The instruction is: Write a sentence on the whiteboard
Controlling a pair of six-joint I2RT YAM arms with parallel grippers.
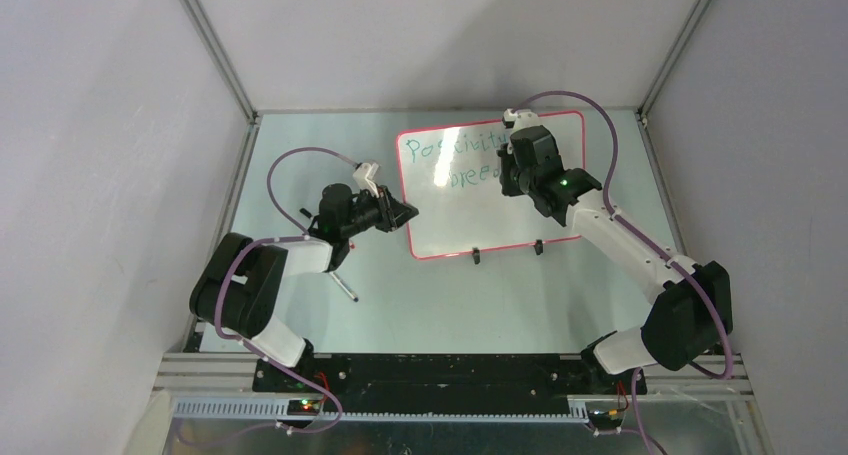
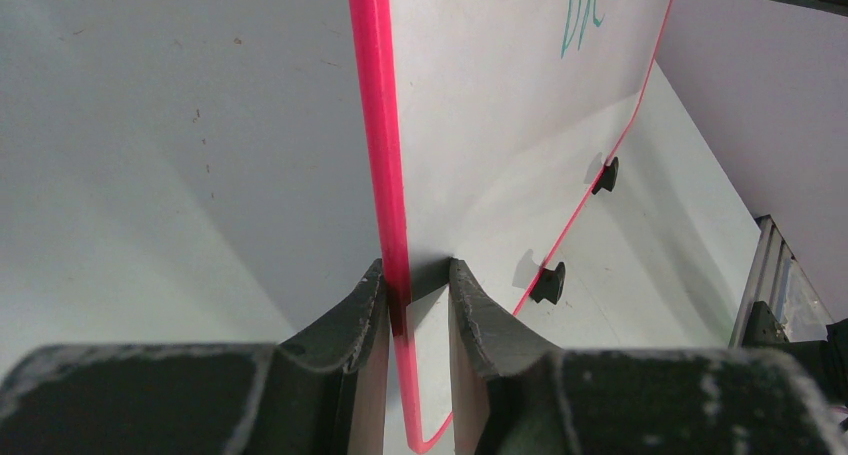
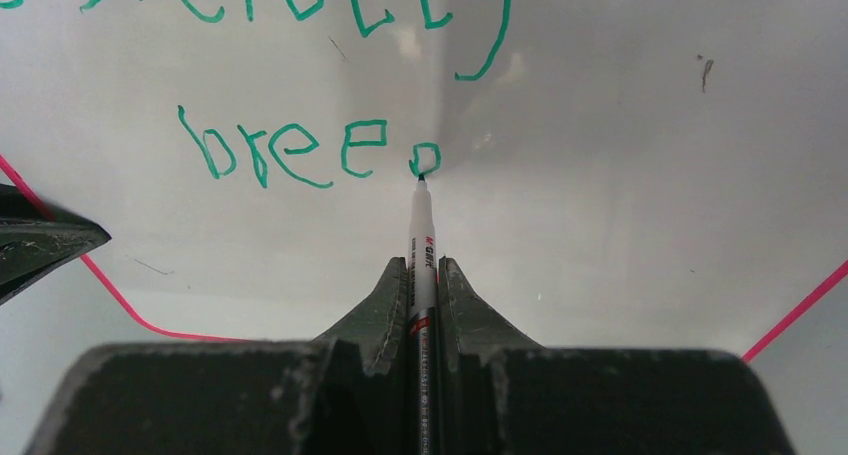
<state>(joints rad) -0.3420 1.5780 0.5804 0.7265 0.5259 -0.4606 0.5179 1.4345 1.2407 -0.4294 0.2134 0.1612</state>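
The whiteboard (image 1: 470, 220) stood at the far middle of the counter (image 1: 450, 305), writing face toward the arms, its two black feet (image 1: 476, 256) along the near edge; how far it leaned could not be judged from above. The sentence (image 1: 452, 158) sat in the upper left of the board in thin green letters. From above, the first line read roughly "Positivity", with its end running under the wrist of the right arm (image 1: 620, 235). The second line was faint there and also partly covered. In the right wrist view the frame cut off the tops of the first line, leaving only the lower strokes. Below it "bree" was clear, followed by a small closed loop. The right jaws were clamped on a slim white marker (image 3: 422, 237), its tip touching the board at the bottom of that loop. The marker itself was hidden beneath the wrist in the overhead view. The left arm (image 1: 300, 255) reached in from the left. The left jaws were closed on the board's left edge, pinching the red-pink rim (image 2: 378, 125) just above the rounded near-left corner. A dark wedge (image 3: 40, 245) entered the right wrist view at the left edge, cut off and not identifiable. A thin rod (image 1: 346, 287) with a dark end lay on the counter near the left arm, too small to name.
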